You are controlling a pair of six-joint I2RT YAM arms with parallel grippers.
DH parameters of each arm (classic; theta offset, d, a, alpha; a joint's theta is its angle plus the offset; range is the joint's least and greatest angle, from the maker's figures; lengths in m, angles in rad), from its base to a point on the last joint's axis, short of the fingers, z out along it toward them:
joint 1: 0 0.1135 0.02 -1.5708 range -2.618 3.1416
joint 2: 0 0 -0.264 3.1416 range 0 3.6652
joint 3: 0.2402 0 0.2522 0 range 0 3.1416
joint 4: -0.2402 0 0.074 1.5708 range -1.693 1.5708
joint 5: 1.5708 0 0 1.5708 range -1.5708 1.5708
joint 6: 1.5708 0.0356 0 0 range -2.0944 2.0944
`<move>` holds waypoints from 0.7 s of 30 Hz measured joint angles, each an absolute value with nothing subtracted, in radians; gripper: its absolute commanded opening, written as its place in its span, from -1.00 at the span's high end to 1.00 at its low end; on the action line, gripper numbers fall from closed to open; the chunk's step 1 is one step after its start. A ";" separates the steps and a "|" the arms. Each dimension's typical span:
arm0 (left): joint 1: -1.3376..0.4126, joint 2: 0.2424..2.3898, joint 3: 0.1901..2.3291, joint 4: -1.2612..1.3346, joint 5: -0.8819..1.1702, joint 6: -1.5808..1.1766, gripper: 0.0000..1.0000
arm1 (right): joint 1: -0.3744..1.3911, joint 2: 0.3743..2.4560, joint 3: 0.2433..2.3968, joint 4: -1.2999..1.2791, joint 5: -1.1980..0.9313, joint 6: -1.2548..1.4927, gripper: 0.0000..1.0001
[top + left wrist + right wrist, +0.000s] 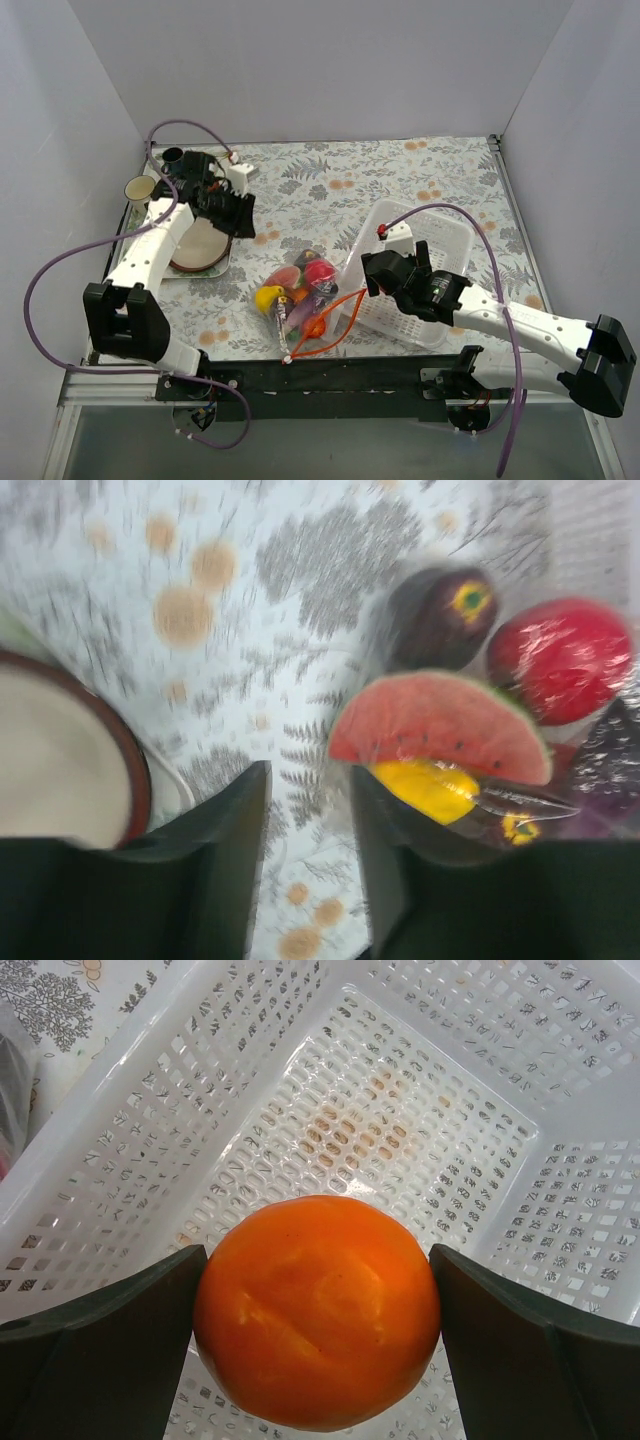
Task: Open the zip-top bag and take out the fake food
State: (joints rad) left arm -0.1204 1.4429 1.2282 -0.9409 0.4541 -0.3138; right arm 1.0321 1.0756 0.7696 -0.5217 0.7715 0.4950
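Wide view first: the floral table [400, 180] is boxed in by white walls [300, 70] at 9, 12 and 3 o'clock. The roomiest bare cloth is the stretch at 12 o'clock of the zip-top bag [300, 295].

The bag lies mid-table near the front edge. The fake food [318, 272] is bunched inside it, and the orange-red zip strip [335, 318] trails loose at about its 4 o'clock. Just beside it at 3 o'clock is the white mesh basket [455, 240], which runs close to the right wall, so it's tight over there. Over at 9 o'clock a plate [200, 245] sits on a tray [232, 262], with small mugs [137, 188] at the tray's far end near the left wall.

Now the right gripper [315, 1260]. It's at the basket's 9 o'clock rim with both fingers pressed against an orange ball [316, 1310], pinching it. Only the basket's mesh floor and walls show beneath.

The left gripper [308, 800] hangs between plate and bag. Its jaws stand a narrow gap apart with nothing between them, just cloth below. Its wrist picture is blurred, but the plate's brown rim [135, 770] shows at 9 o'clock. At 2 o'clock, through the crinkly plastic, there's a watermelon slice [435, 725], a red round piece [565, 655], a dark purple piece [435, 615] and a yellow piece [430, 788].
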 measured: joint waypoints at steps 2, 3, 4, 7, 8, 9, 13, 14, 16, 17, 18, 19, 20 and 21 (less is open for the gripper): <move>-0.173 1.489 1.372 -0.953 0.483 -0.355 -0.75 | 1.031 1.070 0.769 -0.519 0.773 0.496 -0.97; -0.227 1.508 1.436 -0.942 0.498 -0.390 -0.85 | 1.029 1.064 0.769 -0.519 0.774 0.497 -0.97; -0.270 1.516 1.465 -0.929 0.509 -0.398 -0.89 | 1.029 1.058 0.769 -0.518 0.775 0.498 -0.97; -0.450 1.531 1.505 -0.892 0.534 -0.467 -0.91 | 1.028 1.026 0.769 -0.514 0.780 0.500 -0.97; -0.502 1.541 1.506 -0.879 0.548 -0.482 -0.91 | 1.028 1.010 0.769 -0.514 0.781 0.503 -0.97; -0.537 1.556 1.506 -0.868 0.568 -0.498 -0.90 | 1.028 0.998 0.769 -0.514 0.782 0.506 -0.97; -0.561 1.649 1.506 -0.786 0.596 -0.568 -0.88 | 1.028 0.922 0.755 -0.495 0.780 0.520 -0.97; -0.560 1.674 1.506 -0.762 0.596 -0.586 -0.88 | 1.028 0.896 0.743 -0.483 0.778 0.519 -0.97; -0.559 1.719 1.507 -0.725 0.596 -0.616 -0.88 | 1.028 0.858 0.716 -0.459 0.763 0.514 -0.97; -0.562 1.739 1.510 -0.713 0.601 -0.630 -0.88 | 1.028 0.848 0.706 -0.449 0.755 0.509 -0.97; -0.569 1.756 1.519 -0.707 0.609 -0.644 -0.88 | 1.028 0.844 0.699 -0.441 0.746 0.504 -0.97; -0.579 1.775 1.536 -0.701 0.620 -0.656 -0.88 | 1.027 0.843 0.692 -0.430 0.735 0.496 -0.97; -0.590 1.788 1.555 -0.698 0.628 -0.663 -0.88 | 1.027 0.845 0.686 -0.419 0.722 0.490 -0.97; -0.603 1.799 1.580 -0.696 0.637 -0.667 -0.87 | 1.027 0.848 0.682 -0.409 0.709 0.485 -0.97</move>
State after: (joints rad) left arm -0.6029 1.7988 1.5803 -0.6964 0.6369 -0.6666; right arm 1.0267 0.8482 0.6815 -0.4091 0.7090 0.4850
